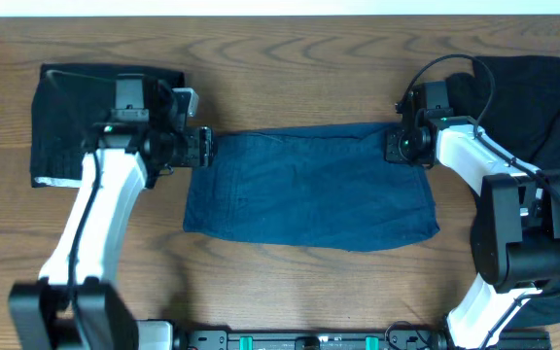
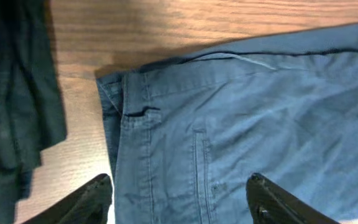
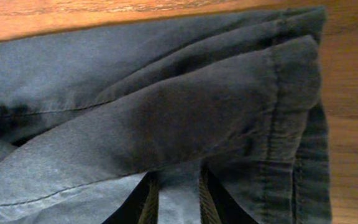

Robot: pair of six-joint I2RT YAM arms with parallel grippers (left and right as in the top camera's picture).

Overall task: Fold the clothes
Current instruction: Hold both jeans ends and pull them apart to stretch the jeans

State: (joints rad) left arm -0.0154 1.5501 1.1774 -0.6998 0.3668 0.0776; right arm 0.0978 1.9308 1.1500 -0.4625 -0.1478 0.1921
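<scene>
Surface: wood-grain table (image 1: pixel 290 83), brown, bare boards showing on both sides of the fingers.
Room: pale strip (image 1: pixel 280 6) ran beyond the far table edge; nothing more of the room could be made out.
Writing: green marks on the dark rail (image 1: pixel 290 340) at the near edge, too small to read.
Denim shorts (image 1: pixel 309 190): lay flat mid-table, spanning from one pair of fingers to the other; belt loop and seams showed just ahead of the left fingers.
Left gripper (image 2: pixel 178 183): fingers spread wide over the shorts' corner, denim lying flat between them, nothing clasped.
Right gripper (image 3: pixel 176 180): fingers only narrowly parted at the opposite hemmed corner, bunched denim folds just ahead and cloth in the gap; could not tell whether it was pinched.
Folded black garment (image 1: pixel 66 117): square pile on the table behind and outboard of the left fingers, apart from the denim.
Loose black garment (image 1: pixel 528 92): heaped behind the right fingers, under that arm.
</scene>
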